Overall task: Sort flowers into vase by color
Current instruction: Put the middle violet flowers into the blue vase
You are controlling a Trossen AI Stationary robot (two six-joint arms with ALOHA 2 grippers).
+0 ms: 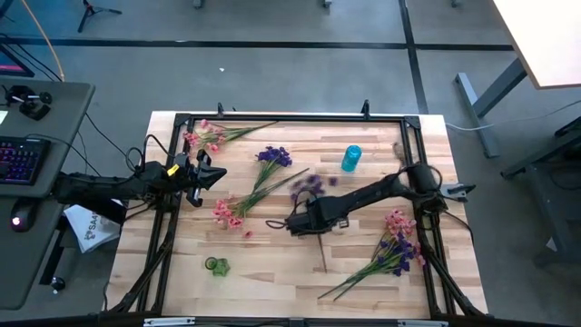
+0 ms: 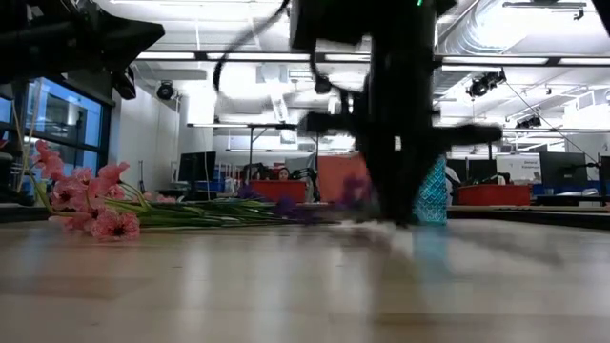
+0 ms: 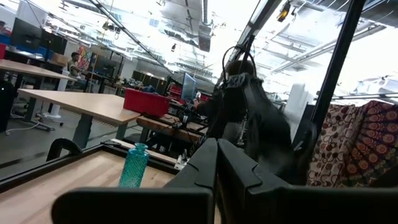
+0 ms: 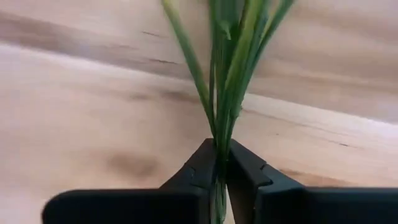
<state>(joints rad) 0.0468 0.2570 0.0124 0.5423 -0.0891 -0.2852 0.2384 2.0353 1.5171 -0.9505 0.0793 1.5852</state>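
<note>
The right arm's dark 2-fingered hand [image 4: 219, 167] is clenched on a bundle of thin green stems [image 4: 227, 68], the fingers pinched together low on the bundle with the stalks fanning out beyond the tips. From above, that hand [image 1: 304, 221] sits near the middle of the pale wooden table [image 1: 272, 282], and the blurred purple blossoms [image 1: 310, 184] just beyond it look like the head of the sprig it holds. Gripping the stalks rather than the flowers makes sense: the blooms stay uncrushed and the stem end is left free to go down into a narrow neck.

The small turquoise glass vase [image 1: 351, 158] stands upright near the far edge, not far from the held sprig, so I'd guess that is where the purple one is headed, though I can't say which colour it is meant for. A little green object [image 1: 216, 265] sits near the front edge, too small to make out.

The rest of the flowers lie flat and spread apart, presumably so each can be picked singly: a pink sprig [image 1: 207, 135] at the far left corner, a purple sprig [image 1: 273, 158] near the middle, another pink sprig [image 1: 228, 212] on the left of centre, and a mixed pink and purple bunch [image 1: 396, 243] on the right.

The left arm's hand [image 1: 201, 171] waits clenched and empty over the left side of the table.
</note>
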